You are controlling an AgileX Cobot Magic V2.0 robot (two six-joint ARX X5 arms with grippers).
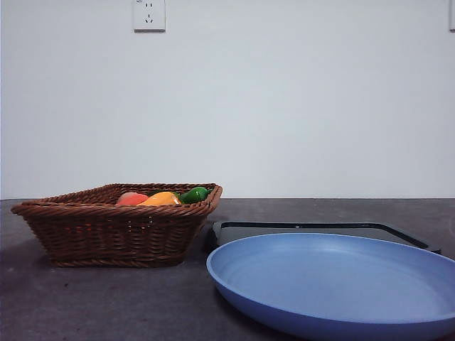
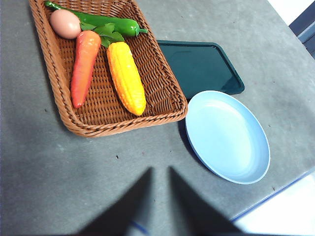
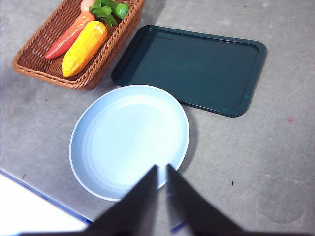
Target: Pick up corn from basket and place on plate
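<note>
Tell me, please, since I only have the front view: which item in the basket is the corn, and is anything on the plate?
Observer: The corn is the yellow cob lying beside a carrot in the basket; the plate holds nothing.
Operator: Is anything resting on the corn?
Observer: Its top looks uncovered; a green pepper and leaves lie by one end.
Operator: Where are the grippers?
Observer: Neither is near the basket. The left gripper hangs over bare table, the right gripper over the plate's rim; both show only a narrow gap between the jaws.
</note>
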